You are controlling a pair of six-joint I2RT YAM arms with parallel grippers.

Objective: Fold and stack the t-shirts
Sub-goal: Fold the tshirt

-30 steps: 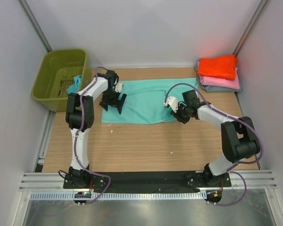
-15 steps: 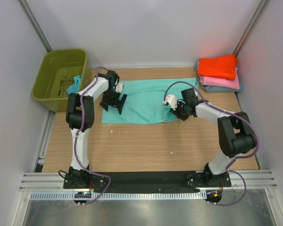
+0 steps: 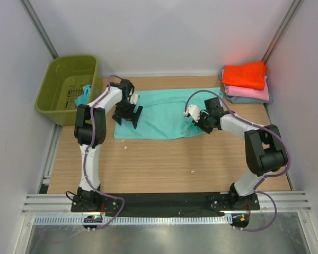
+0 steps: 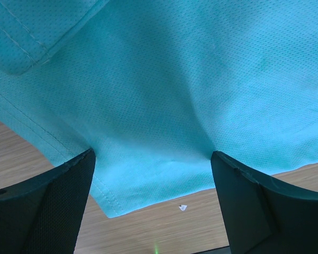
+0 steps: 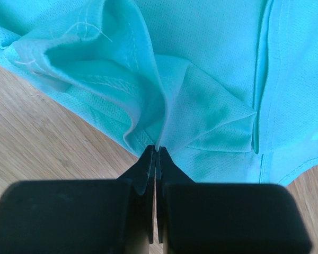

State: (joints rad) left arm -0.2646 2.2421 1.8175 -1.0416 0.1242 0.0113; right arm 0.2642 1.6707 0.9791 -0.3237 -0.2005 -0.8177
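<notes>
The teal t-shirt (image 3: 167,114) lies flat mid-frame on the bench (image 3: 148,164). The right gripper (image 5: 156,152) pinches just a thin edge fold — lifting could tug it free — while the left gripper (image 4: 152,156) gapes wide, empty.

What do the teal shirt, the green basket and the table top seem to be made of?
Teal shirt: probably a synthetic sports mesh, matte; tiny regular holes and stitched hems show.
Green basket: looks like moulded plastic, smooth, with a slotted floor.
Table top: wood-look, perhaps laminate; pale grain lines.
</notes>
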